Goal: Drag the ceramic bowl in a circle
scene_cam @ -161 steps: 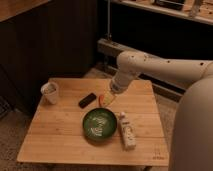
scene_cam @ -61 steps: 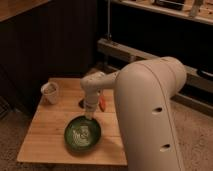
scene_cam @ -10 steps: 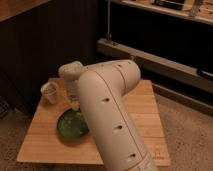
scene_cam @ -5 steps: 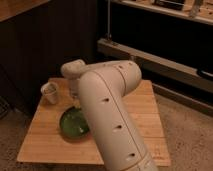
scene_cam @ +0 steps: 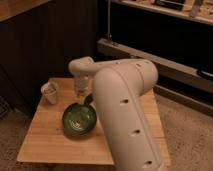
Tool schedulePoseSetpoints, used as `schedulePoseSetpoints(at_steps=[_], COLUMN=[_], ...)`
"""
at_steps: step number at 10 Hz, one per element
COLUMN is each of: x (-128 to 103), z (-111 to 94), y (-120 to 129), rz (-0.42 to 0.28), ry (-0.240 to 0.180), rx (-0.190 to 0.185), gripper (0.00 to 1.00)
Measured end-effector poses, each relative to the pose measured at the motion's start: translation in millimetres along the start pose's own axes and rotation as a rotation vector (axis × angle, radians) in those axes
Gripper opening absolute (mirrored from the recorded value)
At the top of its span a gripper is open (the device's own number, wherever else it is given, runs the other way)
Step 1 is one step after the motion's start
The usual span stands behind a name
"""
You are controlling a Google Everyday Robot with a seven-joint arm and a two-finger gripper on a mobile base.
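Observation:
The green ceramic bowl (scene_cam: 78, 120) sits upright on the wooden table (scene_cam: 45, 140), left of its middle. My gripper (scene_cam: 86, 101) hangs from the white wrist (scene_cam: 82, 84) and reaches down onto the bowl's far right rim. The big white arm (scene_cam: 125, 110) sweeps in from the lower right and hides the right half of the table.
A white cup (scene_cam: 50, 92) stands at the table's far left corner, close to the bowl's left. A dark wooden wall (scene_cam: 45, 40) is behind the table. A low shelf rail (scene_cam: 165, 60) runs at the back right. Speckled floor (scene_cam: 190, 135) lies to the right.
The bowl and my gripper have slid a little to the right across the table over the last second. Much earlier the bowl was further right.

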Motion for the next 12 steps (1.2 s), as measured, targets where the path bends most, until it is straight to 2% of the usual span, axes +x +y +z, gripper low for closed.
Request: schedulePoseSetpoints(at_steps=[1, 4, 5, 7, 9, 12], x=[18.5, 31.4, 43.7, 53.2, 72.7, 84.3], z=[-12.4, -12.2, -12.6, -16.2, -23.8, -35.3], y=[-3.7, -9.3, -12.1, -9.0, -3.9, 17.7], rz=[0.011, 0.024, 0.048, 0.08, 0.122, 0.172], ry=[-0.065, -0.148, -0.165, -0.187, -0.207, -0.225], rx=[0.033, 0.074, 0.09, 0.116, 0.158, 0.236], gripper=[0.01, 0.01, 0.01, 0.01, 0.01, 0.01])
